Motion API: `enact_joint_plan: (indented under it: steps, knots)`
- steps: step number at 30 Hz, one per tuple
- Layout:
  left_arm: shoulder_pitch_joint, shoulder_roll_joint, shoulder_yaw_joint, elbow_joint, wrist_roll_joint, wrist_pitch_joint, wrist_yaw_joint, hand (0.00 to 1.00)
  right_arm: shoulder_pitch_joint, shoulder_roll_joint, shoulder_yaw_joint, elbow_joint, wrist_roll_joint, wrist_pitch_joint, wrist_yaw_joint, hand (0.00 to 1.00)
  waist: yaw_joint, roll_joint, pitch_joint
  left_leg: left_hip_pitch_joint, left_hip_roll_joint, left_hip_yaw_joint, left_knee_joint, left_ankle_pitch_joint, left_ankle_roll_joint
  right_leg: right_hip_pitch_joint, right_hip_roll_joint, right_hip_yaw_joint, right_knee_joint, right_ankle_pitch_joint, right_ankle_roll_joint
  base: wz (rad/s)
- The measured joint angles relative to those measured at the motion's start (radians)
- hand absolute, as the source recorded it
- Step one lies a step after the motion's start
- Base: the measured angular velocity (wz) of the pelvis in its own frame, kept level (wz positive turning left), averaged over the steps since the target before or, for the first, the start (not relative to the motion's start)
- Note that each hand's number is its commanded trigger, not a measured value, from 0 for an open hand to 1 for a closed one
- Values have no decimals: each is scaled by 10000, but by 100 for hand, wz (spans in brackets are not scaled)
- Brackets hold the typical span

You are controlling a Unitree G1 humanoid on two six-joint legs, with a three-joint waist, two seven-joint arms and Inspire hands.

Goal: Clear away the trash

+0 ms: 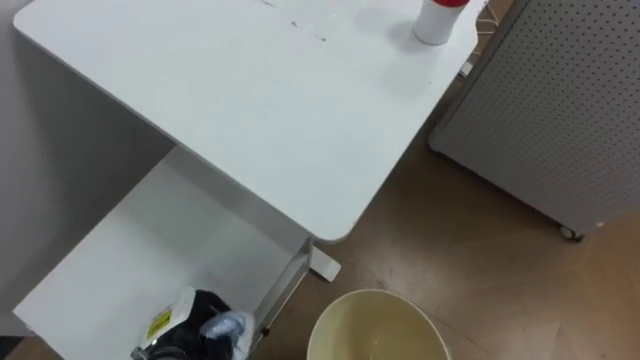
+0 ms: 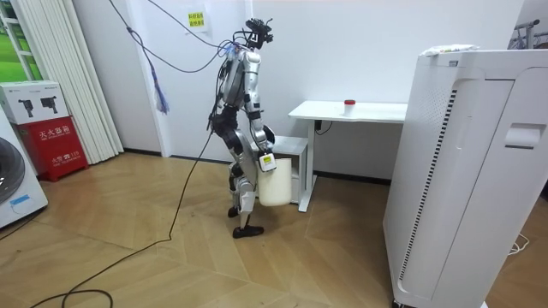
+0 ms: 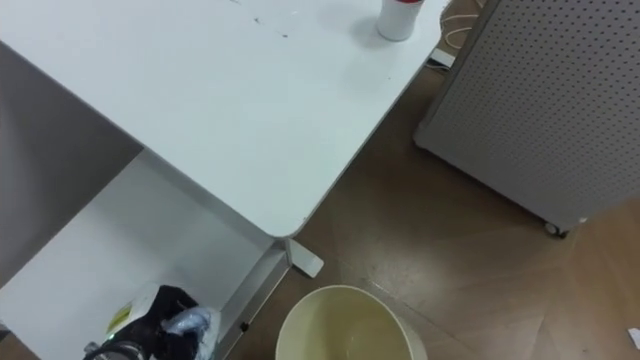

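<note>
The pale bluish crumple on the lower shelf: that's our best guess for the garbage (image 1: pixel 438 20) here. There's also a small white container with a red cap standing upright at about 1 o'clock on the white table (image 1: pixel 250 110), close to the far right edge.

The left hand (image 1: pixel 200 320) is down at 7 o'clock, over the lower shelf (image 1: pixel 150 240) beside the table and well apart from the container. The crumple (image 1: pixel 225 326) is right against it, so it might be holding a scrap. Honestly though, we can't tell whether it's open or closed on anything. The cream bin (image 1: pixel 375 295) is held up off the wood floor (image 1: pixel 470 260) by the right hand at 6 o'clock, just past the table's near corner. In the room view the robot stands at the end of the table, leaning forward with the bin by its legs.

Handling-wise, we'd expect the crumple to be light and soft, with loose folds that could slip. Since the container stands so near the edge, a sideways nudge could tip it or send it off toward the perforated cabinet (image 1: pixel 550 110) at 3 o'clock. We'd close round the body of the crumple rather than pinch its edge. It also looks like a short reach from where the hand is now, so we'd close on it directly.
</note>
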Motion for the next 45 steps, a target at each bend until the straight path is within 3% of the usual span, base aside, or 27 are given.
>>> enact_joint_plan:
  steps: [8, 13, 18, 19, 20, 21, 28, 45]
  knots:
    - [202, -257, -44, -133, -160, -69, -433, 100, -8, 157, 7, 0, -51, -193, 24, 100, -40, -82, 35, -50, -4, -62, -13, 0, -2, 38, -16, -111, -104, 1, 1, 1]
    - [258, -877, -430, -645, -278, -128, -888, 100, -37, 248, 11, 10, -73, -323, 64, 100, 25, -83, 36, -134, 3, -84, -2, 0, -2, -4, -10, -160, -140, 4, 4, 2]
    - [306, -1288, -661, -1414, -233, -234, -1321, 100, -18, 438, -3, 3, -134, -365, 125, 100, 20, -79, 38, -201, 26, -91, -13, -2, -5, -14, 12, -209, -270, 23, -3, 0]
    - [331, -1382, -719, -1636, -235, -274, -1430, 87, -18, 457, -3, 1, -135, -383, 214, 100, 12, -78, 39, -217, 23, -91, -16, -2, -5, -18, 7, -223, -280, 25, -2, 0]
    - [337, -1404, -735, -1707, -233, -314, -1501, 17, -19, 472, -3, 1, -150, -385, 249, 100, 12, -78, 39, -223, 21, -90, -15, -2, -5, -18, 5, -224, -281, 25, -2, 0]
    - [367, -1450, -874, -1841, -238, -371, -1570, 0, -20, 518, -1, 11, -245, -399, 309, 100, 6, -79, 39, -225, 16, -92, -15, -3, -5, -12, 1, -228, -280, 24, -1, 0]
    - [403, -1479, -1980, -1918, -254, -570, -1748, 0, -12, 591, 121, 50, -458, -553, 568, 100, -74, -69, 45, -192, 12, -78, -27, -2, -5, 13, 10, -178, -290, 34, 8, 0]
    - [493, -1388, -2089, -2094, 245, -1111, -2164, 0, 137, 535, -18, 70, -443, -788, 838, 100, -39, 40, 114, -116, 9, -54, -94, -5, -5, 19, 20, -162, -287, 95, 9, 0]
